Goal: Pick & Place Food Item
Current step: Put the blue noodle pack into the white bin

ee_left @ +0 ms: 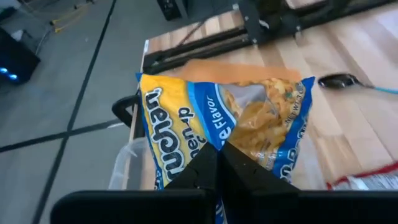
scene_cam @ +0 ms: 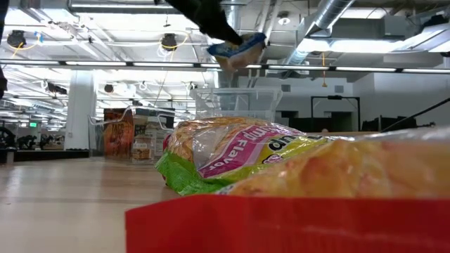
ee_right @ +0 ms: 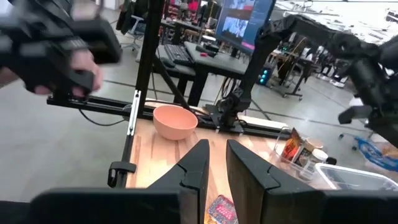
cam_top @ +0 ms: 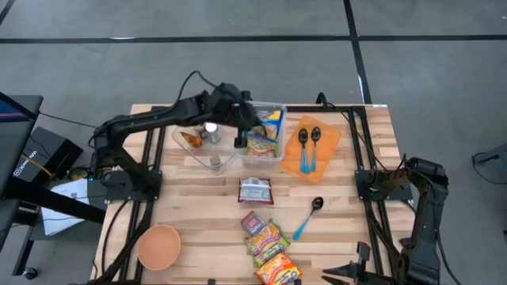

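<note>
My left gripper (cam_top: 247, 131) is shut on a blue and yellow snack bag (ee_left: 224, 118). It holds the bag in the air over the clear plastic bin (cam_top: 268, 134) at the table's far middle. In the low view the bag (scene_cam: 239, 50) hangs well above the bin (scene_cam: 232, 102). My right gripper (ee_right: 216, 165) waits at the table's near right corner, a little open and empty; it also shows in the high view (cam_top: 342, 275). My left gripper pinches the bag's near edge (ee_left: 217, 142) between its two fingers. The fingers slant down from the table's left side (scene_cam: 211, 21). The bag spreads out beyond the fingertips, tilted and lifted clear of the bin and the table.
A second clear bin (cam_top: 207, 146) with a can and small packs stands left of the first. An orange mat (cam_top: 310, 146) bears two spoons. A red packet (cam_top: 255, 190), a blue-handled spoon (cam_top: 309, 215), several snack bags (cam_top: 269, 249) and a pink bowl (cam_top: 158, 245) lie nearer.
</note>
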